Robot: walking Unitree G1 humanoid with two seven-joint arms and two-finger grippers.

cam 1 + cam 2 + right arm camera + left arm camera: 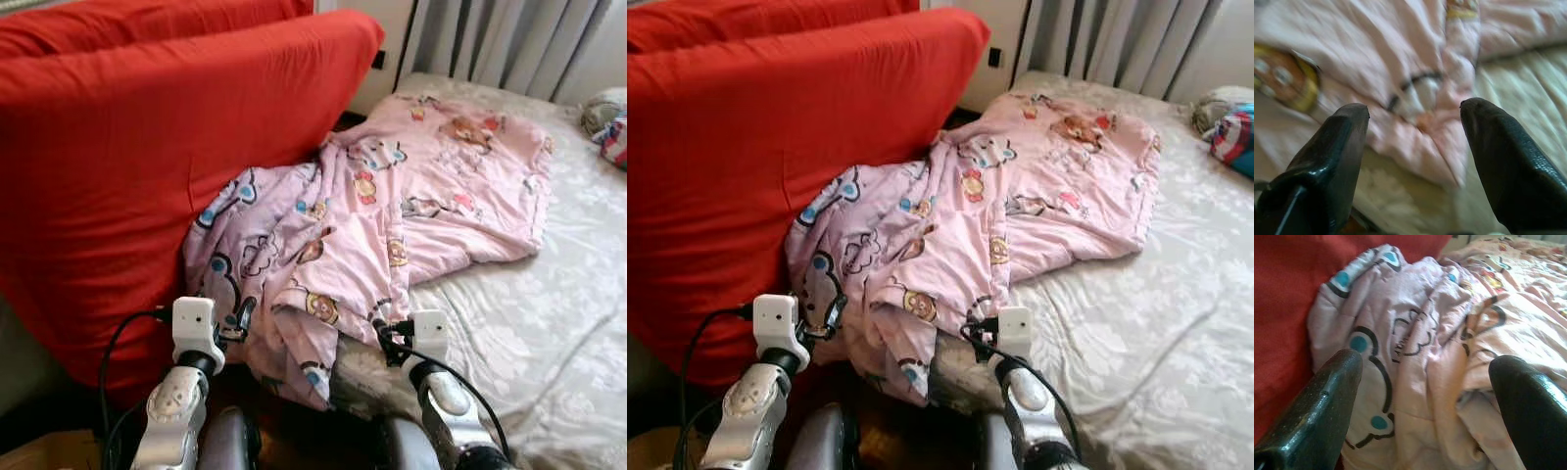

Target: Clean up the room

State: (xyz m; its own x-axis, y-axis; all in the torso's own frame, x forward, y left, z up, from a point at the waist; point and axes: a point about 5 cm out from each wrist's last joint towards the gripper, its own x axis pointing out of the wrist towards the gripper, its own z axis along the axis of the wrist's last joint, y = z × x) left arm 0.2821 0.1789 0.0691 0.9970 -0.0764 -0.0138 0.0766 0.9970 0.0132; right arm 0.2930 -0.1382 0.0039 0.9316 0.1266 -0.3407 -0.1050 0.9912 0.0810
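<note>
Pink cartoon-print blanket (392, 211) crumpled on the bed (549, 323), long axis running from the near edge beside the red cushion (147, 166) toward the far curtain (509, 39). Near end bunched between both tools: left tool (1425, 396) spread wide just before it, right tool (1415, 142) likewise spread wide over its hem, gripping nothing.

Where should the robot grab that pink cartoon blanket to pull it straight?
Probably the bunched near edge of the pink blanket hanging off the bed corner, approached from the robot's side. Both open claws, left claw and right claw, already face thick folds there; the flat far part offers nothing to pinch.
</note>
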